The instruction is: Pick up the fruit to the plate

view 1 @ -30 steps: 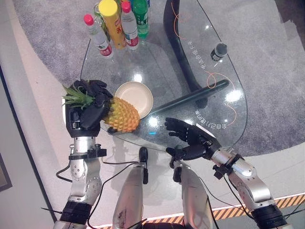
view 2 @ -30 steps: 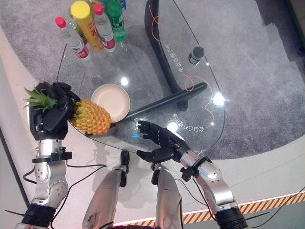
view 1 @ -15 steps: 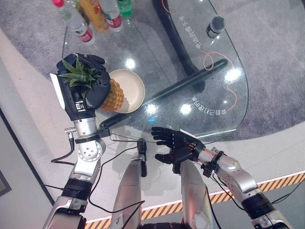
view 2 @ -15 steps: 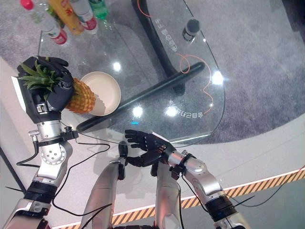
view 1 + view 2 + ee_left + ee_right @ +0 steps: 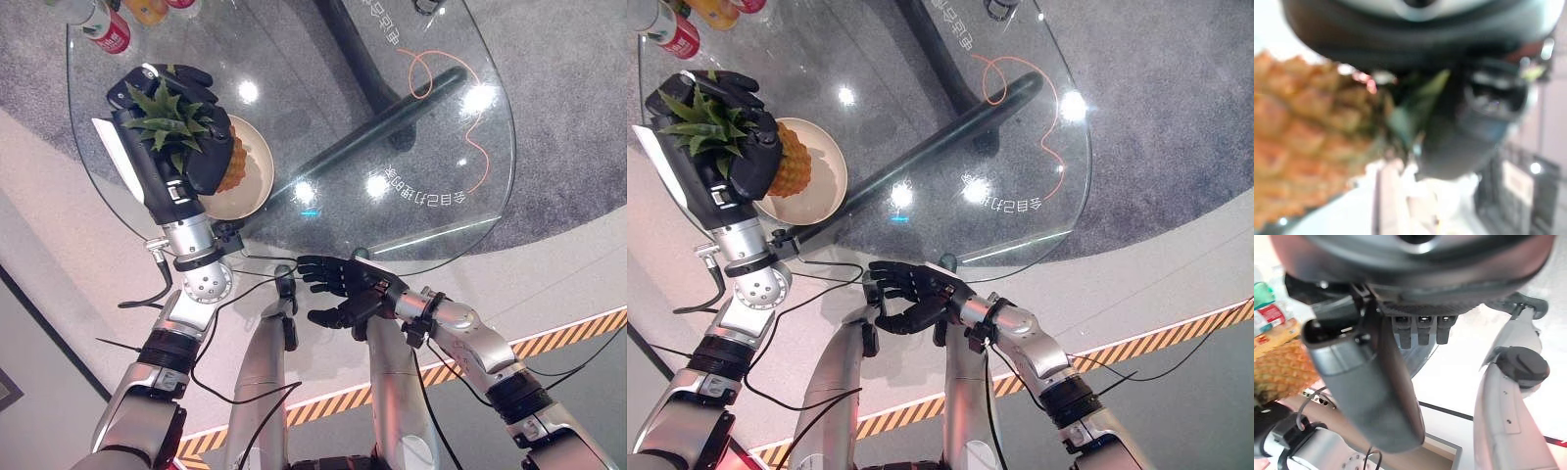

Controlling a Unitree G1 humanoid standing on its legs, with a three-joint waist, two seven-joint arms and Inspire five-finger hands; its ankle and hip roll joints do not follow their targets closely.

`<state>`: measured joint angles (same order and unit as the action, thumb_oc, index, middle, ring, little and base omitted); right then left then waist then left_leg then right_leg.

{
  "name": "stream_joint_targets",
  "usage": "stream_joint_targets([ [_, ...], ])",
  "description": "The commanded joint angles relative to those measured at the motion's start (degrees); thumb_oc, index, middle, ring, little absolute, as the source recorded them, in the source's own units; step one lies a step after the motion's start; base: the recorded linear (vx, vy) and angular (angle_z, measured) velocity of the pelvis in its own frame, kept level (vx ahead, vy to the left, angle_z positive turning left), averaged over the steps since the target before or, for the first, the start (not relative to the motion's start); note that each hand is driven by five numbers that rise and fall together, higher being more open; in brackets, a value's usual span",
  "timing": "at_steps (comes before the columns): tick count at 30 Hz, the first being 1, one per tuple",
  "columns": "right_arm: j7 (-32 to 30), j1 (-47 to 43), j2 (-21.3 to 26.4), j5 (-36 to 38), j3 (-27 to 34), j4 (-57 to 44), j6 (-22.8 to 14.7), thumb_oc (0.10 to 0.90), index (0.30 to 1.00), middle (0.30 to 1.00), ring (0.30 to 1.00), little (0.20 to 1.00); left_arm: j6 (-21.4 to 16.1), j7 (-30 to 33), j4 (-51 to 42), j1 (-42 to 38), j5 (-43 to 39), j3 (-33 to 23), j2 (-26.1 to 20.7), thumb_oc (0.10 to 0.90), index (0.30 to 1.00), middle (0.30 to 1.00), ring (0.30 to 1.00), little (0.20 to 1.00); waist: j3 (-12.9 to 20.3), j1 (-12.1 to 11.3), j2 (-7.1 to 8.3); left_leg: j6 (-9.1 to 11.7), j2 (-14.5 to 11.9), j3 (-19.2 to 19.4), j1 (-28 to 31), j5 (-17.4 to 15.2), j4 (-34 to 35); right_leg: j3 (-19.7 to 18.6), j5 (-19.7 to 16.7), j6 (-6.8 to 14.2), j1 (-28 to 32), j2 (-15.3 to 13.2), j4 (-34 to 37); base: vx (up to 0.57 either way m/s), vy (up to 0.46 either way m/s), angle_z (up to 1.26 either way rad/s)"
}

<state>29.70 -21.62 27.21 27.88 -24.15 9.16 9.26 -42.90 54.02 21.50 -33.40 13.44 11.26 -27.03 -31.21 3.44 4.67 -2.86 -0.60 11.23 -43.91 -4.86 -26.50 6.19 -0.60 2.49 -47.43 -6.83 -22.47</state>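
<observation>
Scaly orange pineapple (image 5: 231, 164) in left robot hand (image 5: 162, 137), over round cream plate (image 5: 257, 182)

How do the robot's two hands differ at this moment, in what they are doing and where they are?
The left hand is curled round the pineapple at its leafy crown, while the right hand holds nothing, its fingers loosely spread. The left hand is over the glass table, holding the fruit upright above the plate; the right hand hangs off the table's near edge, lower down. Both are dark hands on silver-grey arms.
</observation>
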Motion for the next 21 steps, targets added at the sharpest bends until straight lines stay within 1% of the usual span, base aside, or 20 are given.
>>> stream_joint_targets([
  [1, 2.05, 0.19, 0.21, 5.30, -1.97, -5.80, -1.95, 0.800, 0.900, 0.900, 0.900, 0.900, -5.43, 8.31, -3.67, -6.41, 5.56, -1.31, -2.34, 0.100, 0.300, 0.300, 0.300, 0.200, 1.42, -0.65, -1.40, 1.97, 3.44, -0.34, -2.43, 0.31, 0.35, 2.02, -0.02, 1.51, -1.17, 3.29, -3.61, 0.00, 0.032, -0.12],
  [2, 1.83, 0.54, 0.23, 5.42, -2.41, -5.62, -1.97, 0.800, 0.900, 0.900, 0.900, 0.900, -5.14, 9.53, -2.80, -6.41, 6.19, -1.02, -2.44, 0.100, 0.300, 0.300, 0.300, 0.200, 1.42, -0.66, -1.48, 2.25, 3.58, -0.79, -1.84, -0.87, -0.08, 1.78, 1.06, 1.79, -0.59, 3.55, -4.14, 0.00, 0.032, -0.09],
  [3, 1.55, 0.39, 0.27, 5.60, -2.59, -5.67, -1.72, 0.800, 0.900, 0.900, 0.900, 0.900, -4.72, 10.99, -2.04, -6.83, 7.11, -0.77, -2.54, 0.100, 0.300, 0.300, 0.300, 0.200, 1.42, -0.64, -1.47, 2.35, 3.70, -0.87, -1.96, -1.13, -0.20, 1.82, 1.33, 1.78, -0.68, 3.67, -4.23, 0.00, 0.035, -0.05],
  [4, 1.38, -0.48, 0.39, 5.56, -2.43, -5.84, -1.64, 0.800, 0.900, 0.900, 0.900, 0.900, -4.17, 12.08, -1.80, -7.93, 7.77, -0.71, -2.75, 0.100, 0.300, 0.300, 0.300, 0.200, 1.42, -0.46, -1.36, 2.13, 3.86, -0.40, -3.83, 0.66, 0.40, 2.17, -0.35, 1.26, -2.38, 3.61, -3.30, -0.01, 0.035, -0.01],
  [5, 1.43, -0.18, 0.44, 5.63, -2.74, -5.75, -1.62, 0.800, 0.900, 0.900, 0.900, 0.900, -3.74, 13.25, -1.28, -7.76, 8.10, -0.34, -2.77, 0.100, 0.300, 0.300, 0.300, 0.200, 1.42, -0.50, -1.42, 2.45, 3.97, -0.86, -3.04, -0.42, 0.23, 1.96, 0.68, 1.55, -1.61, 3.86, -3.57, -0.02, 0.040, 0.00],
  [7, 1.39, -0.58, 0.33, 5.45, -3.12, -5.49, -1.74, 0.800, 0.900, 0.900, 0.900, 0.900, -3.11, 15.49, -0.07, -8.28, 8.87, 0.22, -2.55, 0.100, 0.300, 0.300, 0.300, 0.200, 1.42, -0.46, -1.48, 2.66, 4.12, -0.90, -3.67, -0.66, 0.14, 1.98, 0.83, 1.49, -2.34, 4.05, -3.69, 0.00, 0.035, -0.01],
  [8, 1.42, -1.41, 0.25, 5.16, -2.90, -5.53, -1.89, 0.800, 0.900, 0.900, 0.900, 0.900, -2.65, 16.90, 0.52, -9.33, 9.62, 0.21, -2.54, 0.100, 0.300, 0.300, 0.300, 0.200, 1.42, -0.26, -1.36, 2.39, 4.26, -0.42, -5.62, 0.98, 0.58, 2.29, -0.76, 0.99, -4.22, 3.99, -3.05, 0.00, 0.000, 0.00],
  [9, 1.44, -0.75, 0.12, 5.20, -3.18, -5.40, -1.87, 0.800, 0.900, 0.900, 0.900, 0.900, -2.67, 16.97, 0.69, -8.65, 9.67, 0.41, -2.39, 0.100, 0.300, 0.300, 0.300, 0.200, 1.42, -0.40, -1.45, 2.67, 4.24, -0.93, -4.08, -0.65, 0.12, 1.99, 0.78, 1.43, -2.82, 4.18, -3.77, -0.07, 0.012, 0.01],
  [10, 1.02, -1.71, 0.15, 5.11, -3.04, -5.70, -1.92, 0.800, 0.900, 0.900, 0.900, 0.900, -2.00, 18.27, 1.32, -9.79, 9.68, 0.38, -2.20, 0.100, 0.300, 0.300, 0.300, 0.200, 1.42, -0.20, -1.32, 2.39, 4.49, -0.50, -6.32, 0.93, 0.39, 2.29, -0.77, 0.94, -4.97, 4.18, -3.32, 0.04, 0.025, 0.00],
  [11, 0.63, -1.49, 0.09, 5.45, -3.44, -5.64, -1.82, 0.800, 0.900, 0.900, 0.900, 0.900, -1.78, 18.82, 2.50, -9.57, 9.45, 0.58, -1.95, 0.100, 0.300, 0.300, 0.300, 0.200, 1.42, -0.35, -1.32, 2.70, 4.54, -1.06, -5.23, -0.69, -0.21, 2.11, 0.79, 1.36, -3.95, 4.43, -4.22, -0.08, 0.012, 0.00],
  [12, 0.40, -2.41, 0.24, 5.58, -3.23, -5.72, -1.79, 0.800, 0.900, 0.900, 0.900, 0.900, -1.62, 18.92, 2.83, -10.56, 9.20, 0.47, -2.07, 0.100, 0.300, 0.300, 0.300, 0.200, 1.42, -0.24, -1.19, 2.46, 4.59, -0.62, -6.95, 0.97, 0.24, 2.51, -0.74, 0.89, -5.52, 4.26, -3.58, 0.00, 0.000, 0.00],
  [13, 0.08, -2.88, 0.09, 5.98, -3.35, -5.47, -2.01, 0.800, 0.900, 0.900, 0.900, 0.900, -1.18, 19.61, 4.14, -11.13, 9.18, 0.63, -1.85, 0.100, 0.300, 0.300, 0.300, 0.200, 1.42, -0.25, -1.12, 2.48, 4.70, -0.73, -7.52, 1.21, 0.27, 2.69, -0.86, 0.80, -6.08, 4.36, -3.69, 0.00, 0.000, 0.00],
  [14, 0.03, -2.29, -0.10, 6.03, -3.67, -5.29, -2.01, 0.800, 0.900, 0.900, 0.900, 0.900, -1.19, 19.77, 4.53, -10.53, 9.18, 0.85, -1.67, 0.100, 0.300, 0.300, 0.300, 0.200, 1.42, -0.38, -1.21, 2.78, 4.69, -1.24, -6.07, -0.37, -0.19, 2.39, 0.64, 1.24, -4.77, 4.56, -4.42, 0.00, 0.000, 0.00],
  [15, -0.07, -3.09, -0.05, 6.04, -3.41, -5.29, -2.06, 0.800, 0.900, 0.900, 0.900, 0.900, -1.42, 20.06, 5.05, -11.34, 9.08, 0.79, -1.79, 0.100, 0.300, 0.300, 0.300, 0.200, 1.42, -0.26, -1.11, 2.53, 4.71, -0.77, -7.80, 1.31, 0.25, 2.77, -0.92, 0.77, -6.36, 4.37, -3.77, 0.00, 0.000, 0.00],
  [16, -0.03, -2.78, -0.19, 5.97, -3.62, -5.02, -2.08, 0.800, 0.900, 0.900, 0.900, 0.900, -1.72, 20.23, 5.99, -10.85, 8.74, 0.89, -1.61, 0.100, 0.300, 0.300, 0.300, 0.200, 1.42, -0.34, -1.15, 2.81, 4.71, -1.22, -6.80, 0.20, 0.00, 2.53, 0.15, 1.11, -5.54, 4.58, -4.34, -0.04, 0.004, 0.01],
  [17, -0.08, -3.04, -0.29, 5.89, -3.74, -4.81, -2.28, 0.800, 0.900, 0.900, 0.900, 0.900, -2.01, 20.79, 6.95, -11.13, 8.68, 1.00, -1.43, 0.100, 0.300, 0.300, 0.300, 0.200, 1.42, -0.25, -1.12, 2.81, 4.74, -1.20, -7.06, 0.32, 0.10, 2.52, 0.06, 1.09, -6.00, 4.75, -4.46, 0.00, 0.000, 0.00],
  [18, -0.01, -3.62, -0.21, 5.86, -3.54, -4.75, -2.50, 0.800, 0.900, 0.900, 0.900, 0.900, -2.02, 20.75, 7.10, -11.83, 8.39, 0.91, -1.50, 0.100, 0.300, 0.300, 0.300, 0.200, 1.42, -0.12, -1.03, 2.58, 4.75, -0.75, -8.33, 1.59, 0.49, 2.81, -1.12, 0.72, -7.21, 4.64, -3.97, 0.00, 0.000, 0.00],
  [19, 0.13, -3.20, -0.29, 5.90, -3.71, -4.48, -2.70, 0.800, 0.900, 0.900, 0.900, 0.900, -2.01, 20.65, 7.49, -11.48, 8.05, 1.01, -1.47, 0.100, 0.300, 0.300, 0.300, 0.200, 1.42, -0.19, -1.08, 2.84, 4.73, -1.16, -7.23, 0.41, 0.17, 2.56, 0.04, 1.09, -6.20, 4.79, -4.50, 0.00, 0.000, 0.00],
  [20, 0.13, -3.31, -0.34, 6.00, -3.86, -4.05, -2.98, 0.800, 0.900, 0.900, 0.900, 0.900, -1.90, 20.81, 8.09, -11.69, 7.78, 1.15, -1.52, 0.100, 0.300, 0.300, 0.300, 0.200, 1.42, -0.19, -1.03, 2.96, 4.64, -1.22, -6.99, 0.09, 0.06, 2.59, 0.39, 1.19, -6.01, 4.84, -4.73, -0.03, -0.014, 0.04],
  [21, 0.14, -4.19, -0.11, 6.12, -3.57, -3.99, -3.16, 0.800, 0.900, 0.900, 0.900, 0.900, -2.05, 21.00, 8.50, -12.71, 7.46, 0.99, -1.82, 0.100, 0.300, 0.300, 0.300, 0.200, 1.42, -0.03, -0.89, 2.74, 4.56, -0.70, -8.66, 1.84, 0.58, 3.00, -1.18, 0.70, -7.55, 4.63, -4.02, -0.03, -0.020, 0.03],
])
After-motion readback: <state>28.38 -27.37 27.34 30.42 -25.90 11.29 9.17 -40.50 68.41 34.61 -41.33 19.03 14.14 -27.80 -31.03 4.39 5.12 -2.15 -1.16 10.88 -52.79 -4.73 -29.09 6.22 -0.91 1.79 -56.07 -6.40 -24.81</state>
